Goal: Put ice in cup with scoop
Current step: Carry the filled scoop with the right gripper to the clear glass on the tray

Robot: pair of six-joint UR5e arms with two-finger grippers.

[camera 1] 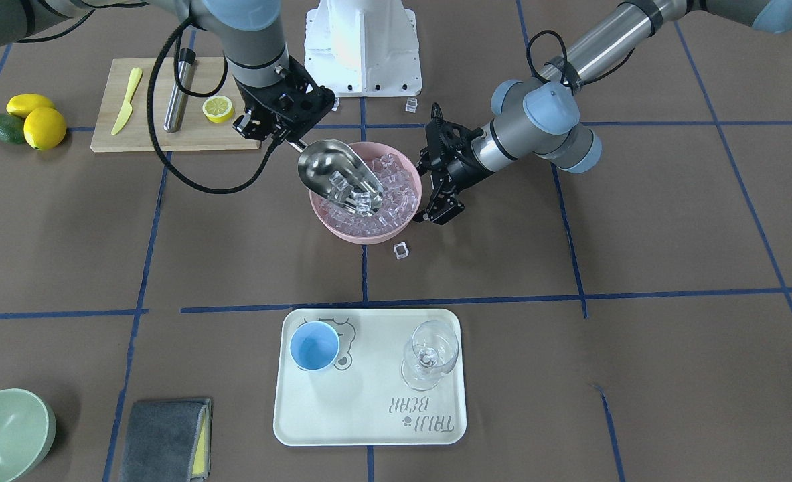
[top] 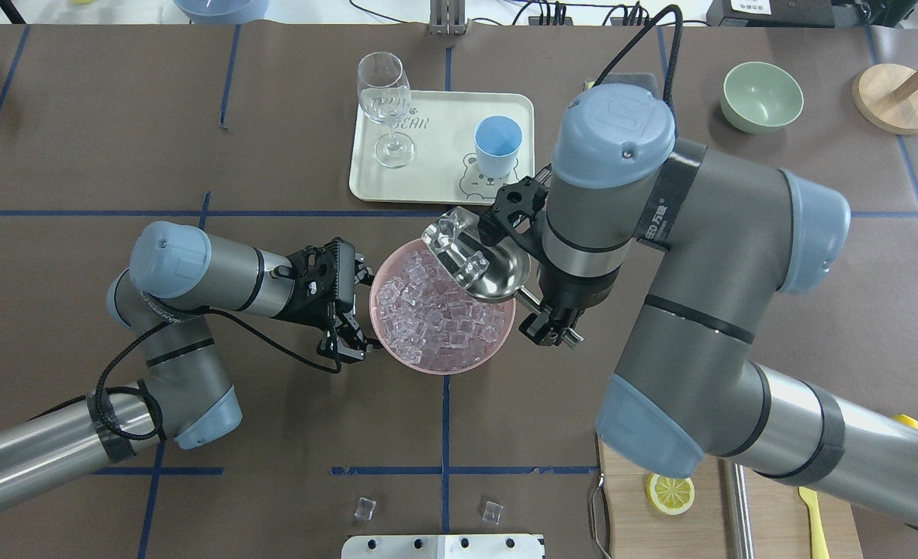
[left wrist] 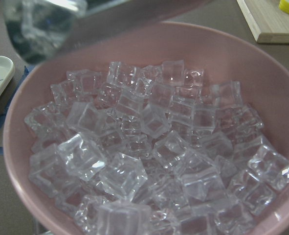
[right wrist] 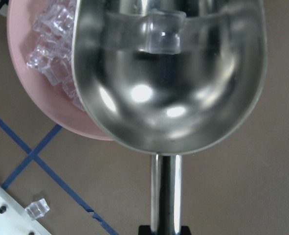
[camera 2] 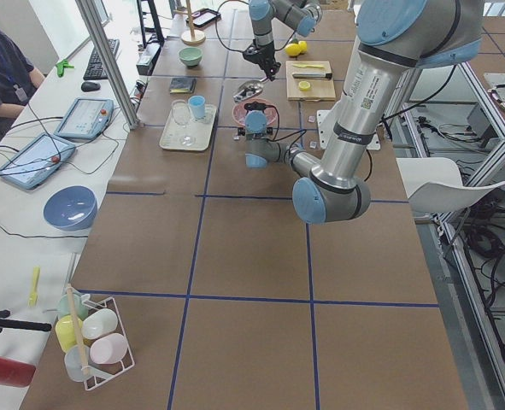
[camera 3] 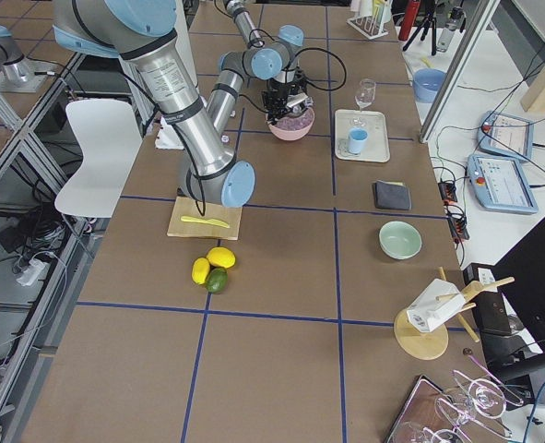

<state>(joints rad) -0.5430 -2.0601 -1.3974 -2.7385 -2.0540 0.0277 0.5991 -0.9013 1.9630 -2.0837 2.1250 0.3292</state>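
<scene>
Nearest the robot's base: two stray cubes [top: 364, 508] on the brown table [top: 195, 116]. Off to the right, a wooden board [top: 629, 520] with a lemon slice [top: 670, 494].

Farther out, at mid-table: a pink bowl [top: 443, 369] heaped with ice [top: 435, 322].

At the bowl's right: the right gripper [top: 555, 332], clenched on the thin handle of the scoop [top: 482, 268]. Held above the bowl's far right rim, mouth turned toward the far side. A few cubes in the trough (one plain against the steel in the right wrist view).

At the bowl's left: the left gripper [top: 348, 347], fingertips just beside the pink rim, perhaps touching it. Wide open, and nothing seen in its grasp.

Just beyond the bowl: one more loose cube [camera 1: 401, 250] on the table.

Farther still: a cream tray [top: 443, 155]. On its right part, upright, the light-blue cup [top: 497, 144], well apart from the scoop. On its left part, a clear wine glass [top: 385, 101].

Far right: a pale-green bowl [top: 761, 97].
</scene>
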